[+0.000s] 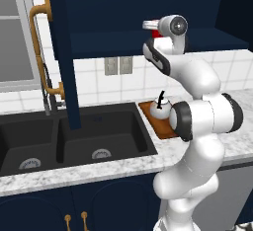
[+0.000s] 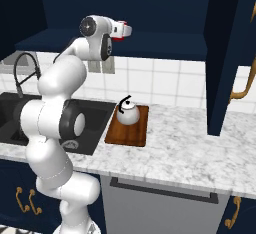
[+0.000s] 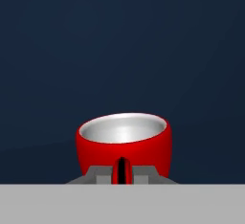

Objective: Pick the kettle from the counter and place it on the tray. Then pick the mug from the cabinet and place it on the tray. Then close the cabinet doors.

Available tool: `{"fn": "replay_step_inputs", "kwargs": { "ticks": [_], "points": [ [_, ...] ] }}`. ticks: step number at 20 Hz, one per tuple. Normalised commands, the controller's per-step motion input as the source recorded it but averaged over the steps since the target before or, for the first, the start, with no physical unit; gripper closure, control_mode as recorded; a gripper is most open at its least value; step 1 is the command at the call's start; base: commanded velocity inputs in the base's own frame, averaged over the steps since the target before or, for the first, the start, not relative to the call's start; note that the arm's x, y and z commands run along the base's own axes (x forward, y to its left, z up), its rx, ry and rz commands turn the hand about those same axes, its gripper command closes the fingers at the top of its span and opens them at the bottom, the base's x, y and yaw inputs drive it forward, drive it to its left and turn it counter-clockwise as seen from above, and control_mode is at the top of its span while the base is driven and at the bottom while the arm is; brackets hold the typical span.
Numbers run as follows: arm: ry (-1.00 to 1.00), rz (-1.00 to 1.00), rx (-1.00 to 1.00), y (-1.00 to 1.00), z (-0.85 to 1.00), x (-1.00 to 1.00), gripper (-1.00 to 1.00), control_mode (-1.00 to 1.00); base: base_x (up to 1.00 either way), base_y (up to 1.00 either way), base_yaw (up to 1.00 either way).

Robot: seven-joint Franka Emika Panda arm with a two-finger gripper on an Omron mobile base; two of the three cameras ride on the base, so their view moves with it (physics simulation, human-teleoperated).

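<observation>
A: Where's the mug [image 3: 123,144]?

B: On the cabinet [image 2: 165,43] shelf, with the hand [image 3: 123,173] right at its near wall. The fingers are pressed in on the mug's handle, seen edge-on as a thin red strip between them.

A: And the kettle [image 2: 128,113]?

B: Already upright on the tray [image 2: 131,133] on the worktop [image 2: 190,148], beside the sink [image 1: 74,136].

A: How should the mug handle?

B: I'd judge it light, rigid and smooth-glazed, so it could swing or slip in a narrow pinch. The handle gives a firm hold, but the mug hangs off-centre; a slow lift clear of the shelf seems wise.
</observation>
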Motion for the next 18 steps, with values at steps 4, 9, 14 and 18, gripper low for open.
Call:
{"fn": "replay_step_inputs", "kwargs": {
  "ticks": [4, 9, 14, 18],
  "points": [
    [-0.02, 0.00, 0.00, -0.02, -0.01, -0.10, 1.00, -1.00, 0.00, 0.00, 0.00],
    [-0.14, 0.00, 0.00, -0.02, 0.11, -0.65, 1.00, -1.00, 0.00, 0.00, 0.00],
    [-0.02, 0.07, -0.01, 0.00, 0.25, -0.90, 1.00, -1.00, 0.00, 0.00, 0.00],
    [0.00, 0.20, -0.01, -0.13, 0.38, -0.80, 1.00, -1.00, 0.00, 0.00, 0.00]
  ]
}}
